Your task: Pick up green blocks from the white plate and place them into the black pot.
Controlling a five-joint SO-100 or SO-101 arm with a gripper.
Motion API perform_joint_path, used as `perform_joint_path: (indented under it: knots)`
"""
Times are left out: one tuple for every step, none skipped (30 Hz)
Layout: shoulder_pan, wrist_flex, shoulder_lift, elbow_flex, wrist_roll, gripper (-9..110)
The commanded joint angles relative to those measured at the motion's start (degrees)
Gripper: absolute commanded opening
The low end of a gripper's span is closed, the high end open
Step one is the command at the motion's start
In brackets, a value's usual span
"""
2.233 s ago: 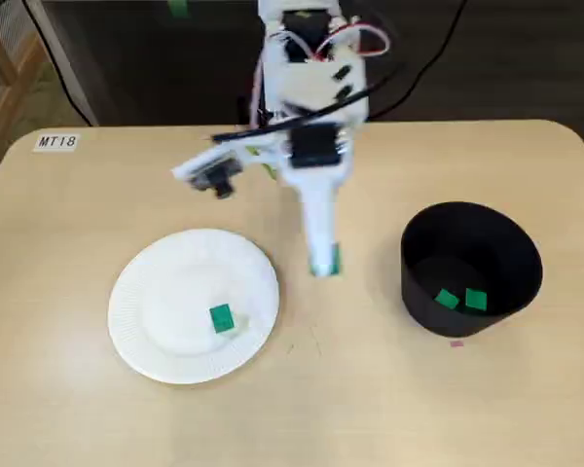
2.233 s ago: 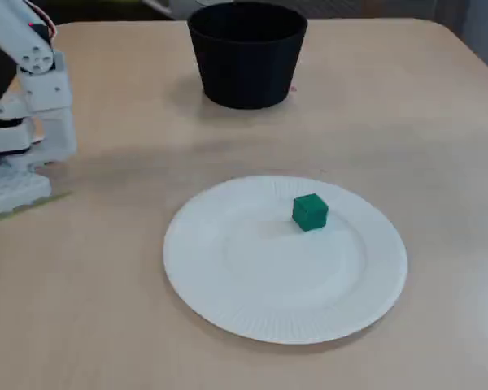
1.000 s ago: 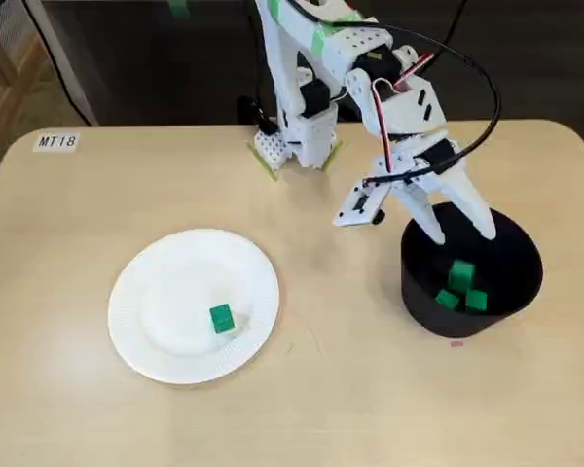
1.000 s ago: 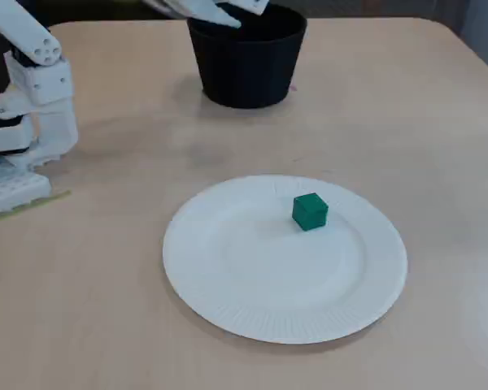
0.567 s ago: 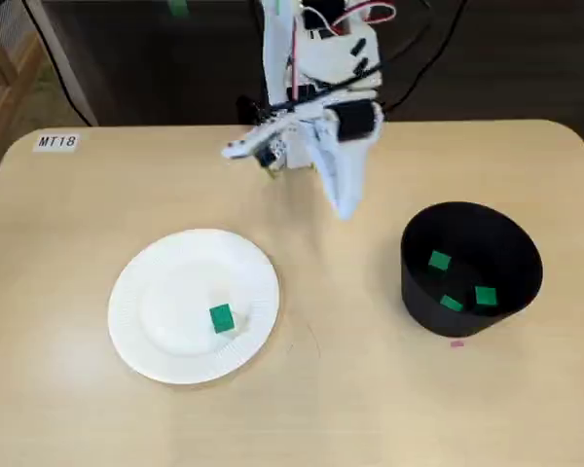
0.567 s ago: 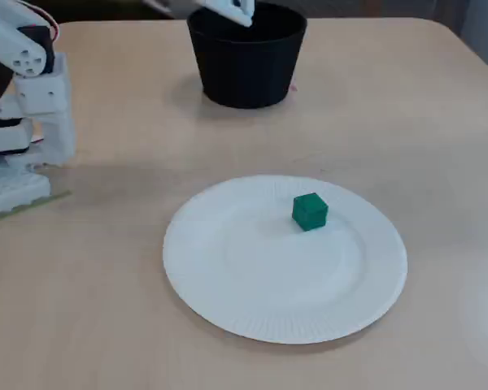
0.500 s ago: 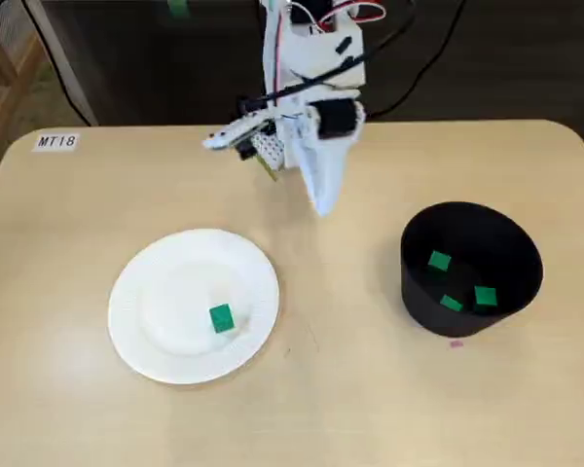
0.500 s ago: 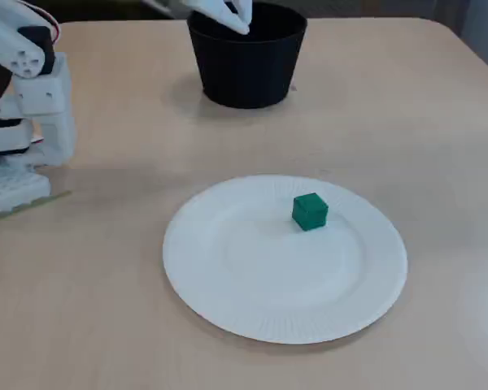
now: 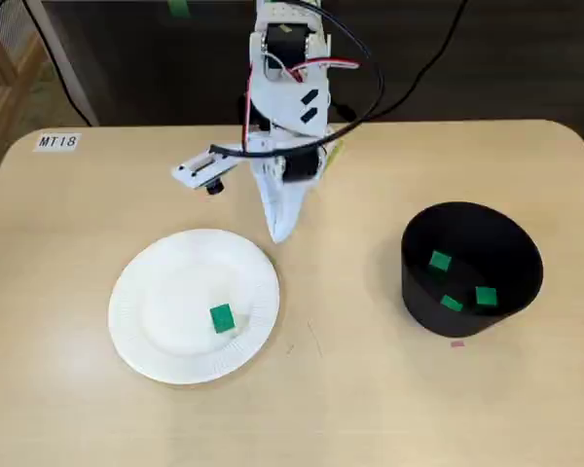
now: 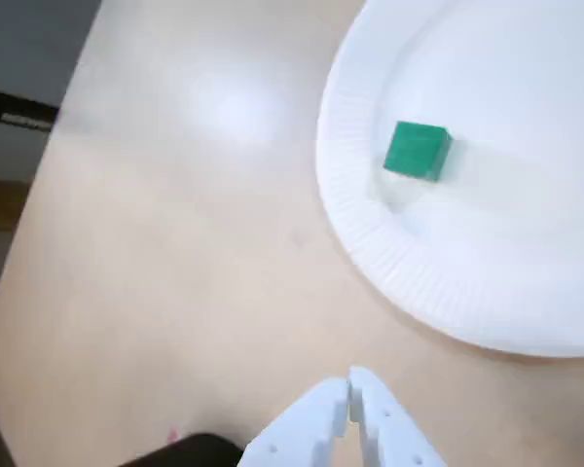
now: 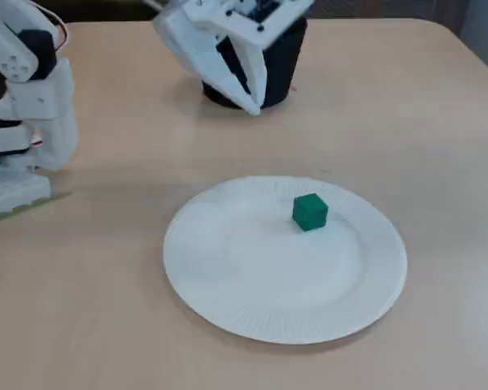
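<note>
One green block (image 9: pixel 221 318) lies on the white plate (image 9: pixel 146 292), right of the plate's middle in this fixed view. In the other fixed view the green block (image 11: pixel 310 211) sits on the far half of the plate (image 11: pixel 228 276). My gripper (image 9: pixel 280 233) hangs shut and empty just beyond the plate's far right rim, between plate and black pot (image 9: pixel 423 311). Three green blocks (image 9: pixel 439 261) lie inside the pot. In the wrist view the gripper (image 10: pixel 355 387) points down at bare table, with the block (image 10: pixel 417 151) and plate (image 10: pixel 526 253) ahead.
The arm's white base (image 11: pixel 24 122) stands at the left of the table in one fixed view. A label reading MT18 (image 9: pixel 56 142) is stuck at the far left corner. A small pink mark (image 9: pixel 456 342) lies just in front of the pot. The pot (image 11: pixel 286 69) stands behind the gripper (image 11: pixel 252 106).
The gripper was open over the pot and dropped a green block into it. It has since shut and swung left, down toward the plate's rim.
</note>
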Motion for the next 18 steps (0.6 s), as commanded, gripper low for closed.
perform_joint_path:
  knots:
    - [1.6, -2.8, -4.9, -2.6, -0.9, -2]
    - [2.3, -3.2, -6.6, -3.6, -0.8, -2]
    - [2.9, -3.3, -8.5, -4.8, -0.8, -2]
    - [3.6, -3.3, -10.7, -6.3, -1.1, -2]
    - [4.2, -3.3, -12.8, -7.9, -1.3, -2]
    - [4.7, -3.4, -14.9, -9.3, -1.7, -2]
    - [5.1, -3.6, -16.7, -10.7, -2.2, -2]
    - [5.4, -4.0, -18.4, -12.1, -2.4, -2]
    - [5.5, -4.6, -19.9, -13.2, -2.5, -2]
    - [5.8, -5.6, -21.3, -14.0, -2.5, -2]
    - [6.1, -6.7, -22.4, -14.7, -2.4, -2]
    - [6.6, -7.6, -23.6, -15.3, -2.2, 1]
    - [7.1, -8.2, -24.5, -15.7, -2.2, 8]
    - [7.6, -8.8, -25.2, -16.0, -2.5, 15]
    - [8.2, -9.5, -25.8, -16.0, -2.7, 19]
    - [8.5, -10.1, -26.2, -16.0, -2.8, 21]
    - [8.9, -10.6, -26.7, -16.0, -2.9, 23]
    - [9.1, -11.2, -27.2, -16.0, -3.0, 24]
